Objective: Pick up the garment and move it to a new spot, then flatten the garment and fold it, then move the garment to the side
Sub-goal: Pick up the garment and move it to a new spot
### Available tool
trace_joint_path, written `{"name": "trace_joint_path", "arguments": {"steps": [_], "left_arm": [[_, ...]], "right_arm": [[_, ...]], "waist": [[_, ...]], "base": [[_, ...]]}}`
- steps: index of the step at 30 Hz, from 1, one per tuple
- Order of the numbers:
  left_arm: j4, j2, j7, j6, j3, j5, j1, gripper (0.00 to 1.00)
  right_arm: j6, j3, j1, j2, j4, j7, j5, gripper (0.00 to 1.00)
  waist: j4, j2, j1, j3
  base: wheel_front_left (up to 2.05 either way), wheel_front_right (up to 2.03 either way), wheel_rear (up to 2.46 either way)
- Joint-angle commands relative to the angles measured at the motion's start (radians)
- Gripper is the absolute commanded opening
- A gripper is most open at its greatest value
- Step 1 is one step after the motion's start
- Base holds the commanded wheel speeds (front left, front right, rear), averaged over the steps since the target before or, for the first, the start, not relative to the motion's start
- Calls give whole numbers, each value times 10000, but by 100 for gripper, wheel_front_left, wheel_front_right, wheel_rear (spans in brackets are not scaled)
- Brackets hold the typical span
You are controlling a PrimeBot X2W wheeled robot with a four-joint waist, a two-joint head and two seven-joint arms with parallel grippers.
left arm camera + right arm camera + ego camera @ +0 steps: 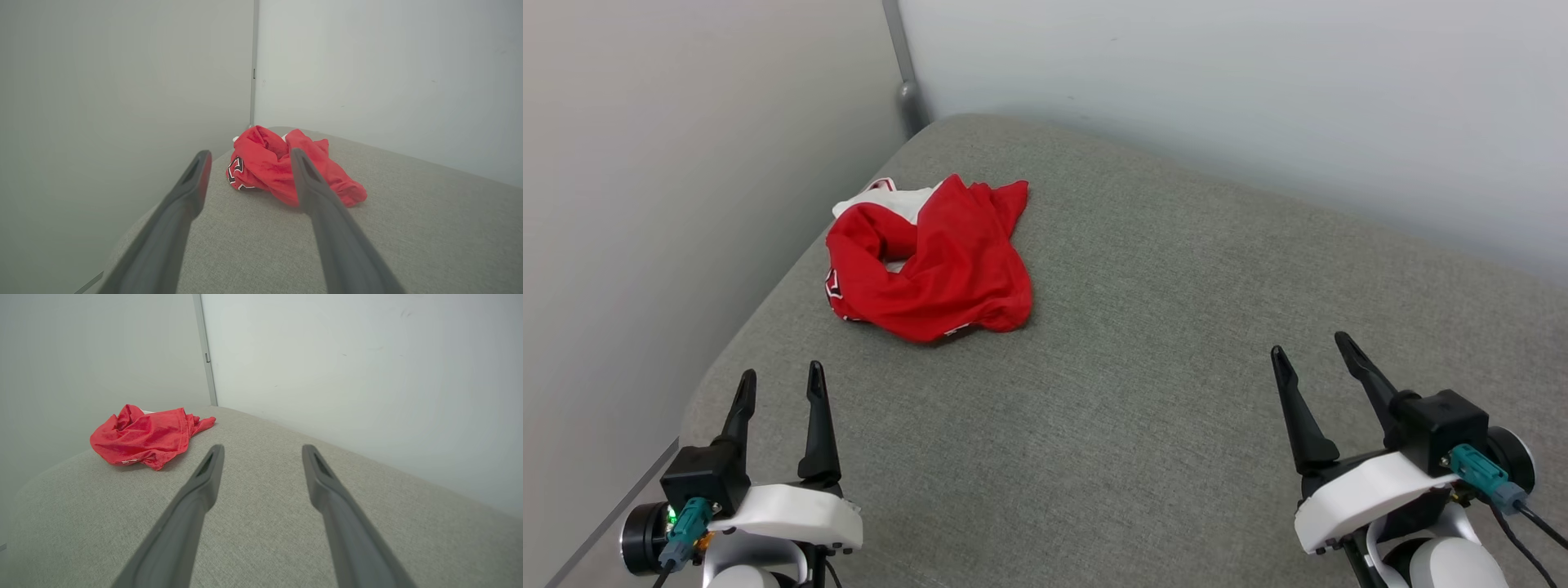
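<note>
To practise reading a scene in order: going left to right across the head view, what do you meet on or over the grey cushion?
left gripper → garment → right gripper

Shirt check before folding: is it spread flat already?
No, the shirt lies crumpled in a heap on the cushion.

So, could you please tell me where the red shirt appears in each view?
Head view: the shirt is left of centre, on the grey cushion.
Left wrist view: the shirt is in the middle of the picture.
Right wrist view: the shirt is on the left side, above mid-height.
Shared landmark: the grey corner post where the walls meet, behind the shirt.
</note>
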Motion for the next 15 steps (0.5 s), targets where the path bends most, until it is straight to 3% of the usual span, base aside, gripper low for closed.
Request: {"name": "trace_joint_path", "arguments": {"steps": [1,10,15], "left_arm": [[15,-14,-24,-40,33,-27,-65,100],[381,135,-17,-93,5,112,-531,100],[688,447,473,-260,212,-335,-1549,100]], "right_arm": [[-3,17,-132,10,34,-3,-68,100],[-3,179,-309,10,12,82,-117,100],[-3,549,-642,9,-161,263,-344,100]], "waist": [[39,0,0,23],[-144,0,0,181],[-761,0,0,710]], "base": [[0,0,0],[0,0,0],[0,0,0]]}}
